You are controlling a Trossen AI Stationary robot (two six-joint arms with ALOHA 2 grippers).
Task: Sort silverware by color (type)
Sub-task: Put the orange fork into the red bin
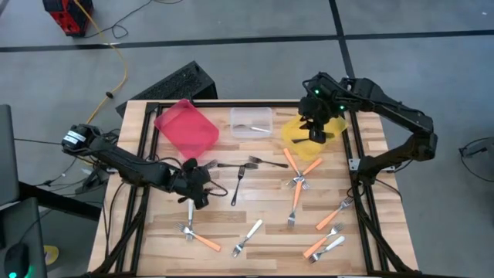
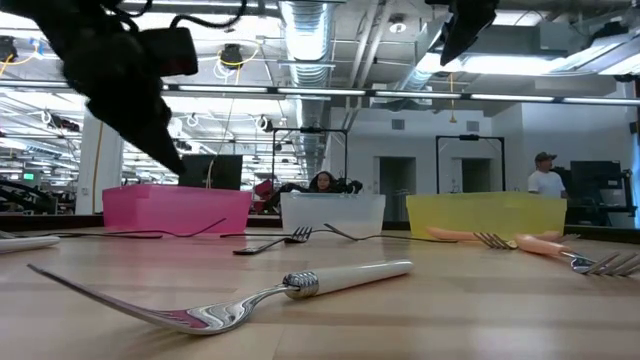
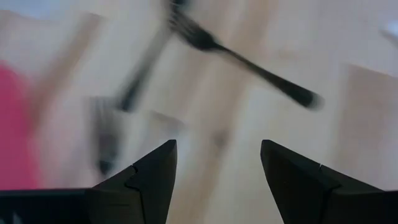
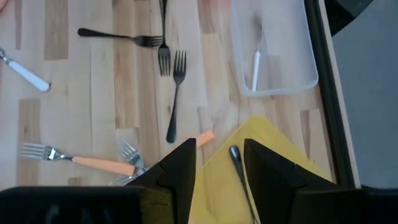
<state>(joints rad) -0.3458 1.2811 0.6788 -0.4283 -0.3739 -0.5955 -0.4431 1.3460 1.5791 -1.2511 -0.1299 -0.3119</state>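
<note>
Silverware lies scattered on the wooden table [image 1: 154, 232]: three black forks [image 1: 240, 185] near the middle, several orange-handled forks [image 1: 296, 202] to the right, and white-handled ones [image 1: 248, 237] near the front. My left gripper [image 1: 199, 188] [image 3: 217, 155] hangs low, open and with nothing in it, just left of the black forks [image 3: 249, 59]. My right gripper [image 1: 316, 133] [image 4: 221, 165] stands open, high above the yellow bin [image 1: 292, 133]. A slim dark handle [image 4: 235, 158] shows in its gap, apart from both fingers; whether it lies in the bin I cannot tell.
A red bin [image 1: 185, 126], a clear bin [image 1: 251, 121] holding one white fork [image 4: 255, 62] and the yellow bin stand in a row along the far edge. A black box [image 1: 177, 83] lies beyond the table. People stand in the room behind.
</note>
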